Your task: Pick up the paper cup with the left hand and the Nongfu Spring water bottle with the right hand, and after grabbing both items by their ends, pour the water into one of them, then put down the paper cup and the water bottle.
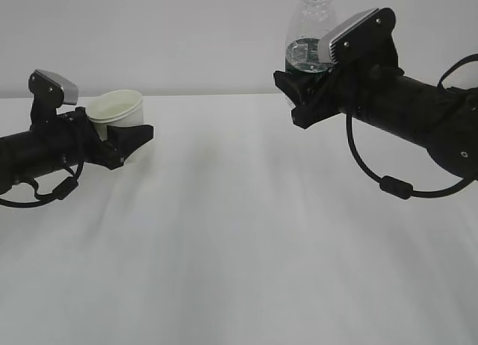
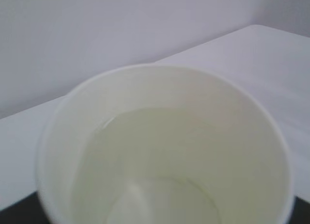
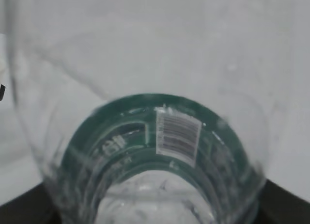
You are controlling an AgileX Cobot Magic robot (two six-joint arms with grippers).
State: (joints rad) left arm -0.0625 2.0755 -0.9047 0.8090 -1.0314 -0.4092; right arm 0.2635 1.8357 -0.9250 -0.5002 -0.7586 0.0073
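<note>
Jaws: L grips paper cup (image 1: 117,107), R grips bottle (image 1: 310,33).

Bare table (image 1: 239,233) lies open between cup (image 1: 118,106) and bottle (image 1: 310,31).

A plain white surface (image 1: 239,233) fills the scene from the near edge to a straight far edge, where it meets a pale grey wall (image 1: 187,39). It is smooth and matte, with only soft, faint shadows running across its middle and a slightly darker patch at the left. In the left wrist view the same white surface (image 2: 271,64) shows as a bare corner at the far right, its edge slanting against the wall.
</note>
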